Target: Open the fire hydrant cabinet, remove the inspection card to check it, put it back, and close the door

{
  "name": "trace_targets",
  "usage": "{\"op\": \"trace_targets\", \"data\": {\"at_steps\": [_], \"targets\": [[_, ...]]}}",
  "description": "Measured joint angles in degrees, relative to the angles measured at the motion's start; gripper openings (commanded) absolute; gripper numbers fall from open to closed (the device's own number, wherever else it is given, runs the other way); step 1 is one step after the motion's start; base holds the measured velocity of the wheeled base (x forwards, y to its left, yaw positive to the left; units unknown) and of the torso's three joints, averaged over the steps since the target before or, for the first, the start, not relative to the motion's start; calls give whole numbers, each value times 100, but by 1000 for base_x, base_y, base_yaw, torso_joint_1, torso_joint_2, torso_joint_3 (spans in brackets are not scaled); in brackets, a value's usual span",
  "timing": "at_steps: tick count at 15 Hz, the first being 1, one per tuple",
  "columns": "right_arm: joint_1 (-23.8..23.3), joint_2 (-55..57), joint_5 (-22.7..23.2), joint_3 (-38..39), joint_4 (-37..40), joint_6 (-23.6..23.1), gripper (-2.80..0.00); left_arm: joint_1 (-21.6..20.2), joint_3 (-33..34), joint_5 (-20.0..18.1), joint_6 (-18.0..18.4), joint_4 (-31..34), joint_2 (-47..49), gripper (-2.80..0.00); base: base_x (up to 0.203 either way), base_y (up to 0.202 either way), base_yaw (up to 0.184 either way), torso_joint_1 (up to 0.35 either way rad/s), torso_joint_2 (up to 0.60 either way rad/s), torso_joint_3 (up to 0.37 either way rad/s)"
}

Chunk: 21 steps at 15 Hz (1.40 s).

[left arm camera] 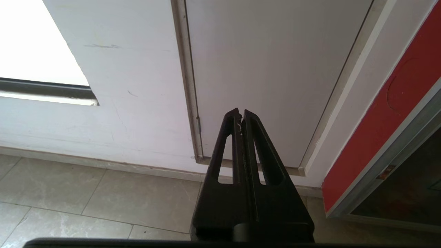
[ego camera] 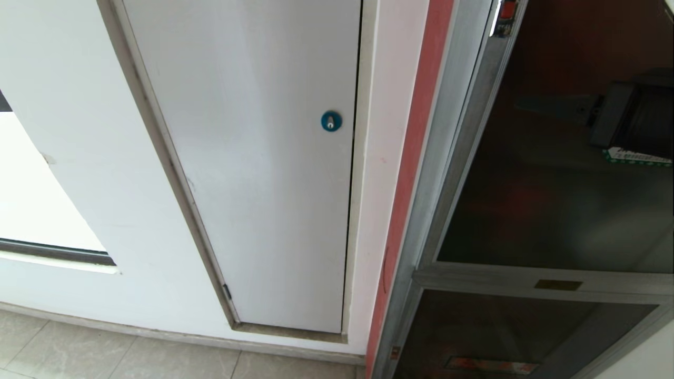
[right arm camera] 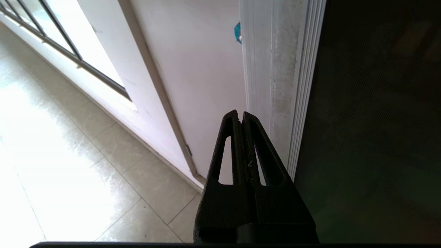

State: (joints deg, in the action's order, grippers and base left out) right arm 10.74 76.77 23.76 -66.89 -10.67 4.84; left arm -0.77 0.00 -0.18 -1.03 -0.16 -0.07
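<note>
We are judging the closing step nearly finished: right claw (right arm camera: 241, 115), pressed together and empty, hanging beside the door (ego camera: 553, 184) frame at the scene's right; left claw (left arm camera: 240, 113) also pressed together; next, confirming the latch

A plain white panel door (ego camera: 253, 173) with a round blue lock (ego camera: 331, 121) sits in a white wall (ego camera: 79, 173). Beige floor tiles (ego camera: 105, 358) run below, and what seems a window (ego camera: 31, 200) lies beside it.
</note>
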Motion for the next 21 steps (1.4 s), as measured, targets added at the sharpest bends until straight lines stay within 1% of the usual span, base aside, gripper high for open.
{"op": "trace_targets", "data": {"at_steps": [5,8,10,15,18,21], "targets": [[183,-169,-103,-25,17,-18,-280,0,0,0,0,0,0,-280,0,0,0,0,0,0],[196,-258,-191,-108,17,-13,-280,0,0,0,0,0,0,-280,0,0,0,0,0,0],[196,-314,-400,-181,19,-18,-280,0,0,0,0,0,0,-280,0,0,0,0,0,0],[226,-343,-533,-430,63,-22,-280,-2,0,2,0,0,0,-280,0,0,0,0,0,0],[460,-274,-697,-578,67,-18,-280,0,0,0,0,0,0,-280,0,0,0,0,0,0],[585,-175,-728,-768,69,-10,-280,0,0,1,1,0,0,-280,0,0,0,0,0,0]]}}
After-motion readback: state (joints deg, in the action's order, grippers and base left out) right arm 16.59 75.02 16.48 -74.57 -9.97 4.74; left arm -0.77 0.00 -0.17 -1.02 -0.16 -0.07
